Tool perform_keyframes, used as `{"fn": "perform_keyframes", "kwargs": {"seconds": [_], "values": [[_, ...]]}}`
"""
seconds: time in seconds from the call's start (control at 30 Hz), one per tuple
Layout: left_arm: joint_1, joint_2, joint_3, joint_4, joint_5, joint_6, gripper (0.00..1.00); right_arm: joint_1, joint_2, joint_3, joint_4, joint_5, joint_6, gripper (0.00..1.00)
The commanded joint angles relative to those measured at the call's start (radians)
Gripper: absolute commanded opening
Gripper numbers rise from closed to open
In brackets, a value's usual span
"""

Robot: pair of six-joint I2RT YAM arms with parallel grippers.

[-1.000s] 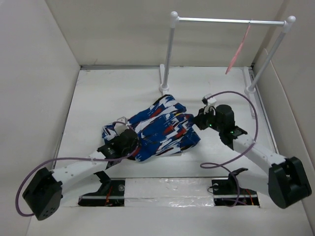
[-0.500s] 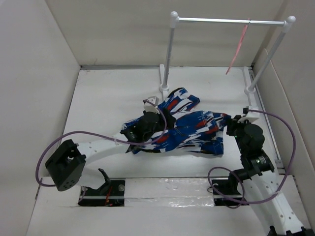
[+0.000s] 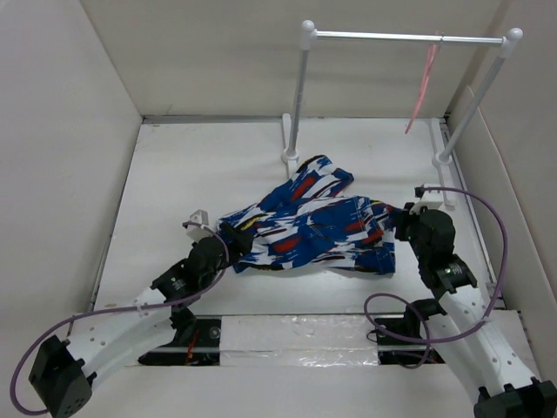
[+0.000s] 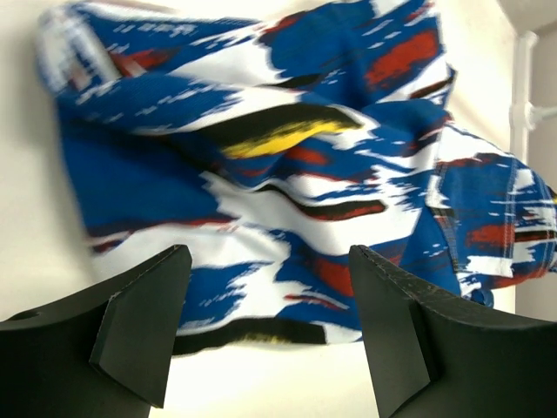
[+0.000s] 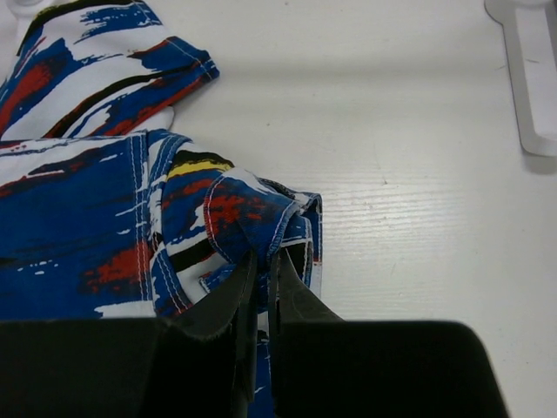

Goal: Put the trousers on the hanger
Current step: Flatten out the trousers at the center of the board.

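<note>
left gripper (image 4: 265, 324): jaws now wide apart with nothing between them; it has let go of the cloth and drawn back to the near left.
trousers (image 3: 313, 228): flat on the table (image 3: 191, 165), just ahead of the left fingers; spread wider than a second ago.
right gripper (image 5: 264, 261): closed on a fold at the trousers' right edge, which it has carried rightward.
meaning: judged a spreading step; hanging not yet begun.
hanger (image 3: 422, 87): on the rack (image 3: 383, 36) rail, far beyond the right gripper, well apart from the cloth.
edges: side wall close to the right arm; rack post just beyond the cloth.
open room: bare table left of and beyond the left gripper.
</note>
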Motion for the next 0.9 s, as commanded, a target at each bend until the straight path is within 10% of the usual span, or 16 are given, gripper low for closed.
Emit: {"fn": "perform_keyframes", "kwargs": {"seconds": [0.0, 0.5, 0.6, 0.7, 0.87], "values": [[0.005, -0.054, -0.003, -0.238, -0.042, -0.158, 0.71, -0.008, 0.0, 0.02, 0.055, -0.012, -0.013, 0.0], [0.015, 0.218, -0.005, -0.079, 0.03, -0.116, 0.71, -0.008, -0.005, 0.061, 0.049, -0.066, -0.033, 0.0], [0.015, 0.266, -0.002, -0.033, -0.024, -0.115, 0.47, -0.008, -0.008, 0.061, 0.045, -0.061, -0.036, 0.0], [0.072, 0.239, 0.019, 0.033, -0.052, -0.052, 0.0, -0.008, -0.006, 0.061, 0.046, -0.058, -0.044, 0.0], [0.115, 0.064, 0.239, -0.137, -0.182, 0.141, 0.0, -0.008, -0.025, 0.128, -0.05, -0.044, -0.064, 0.0]]}}
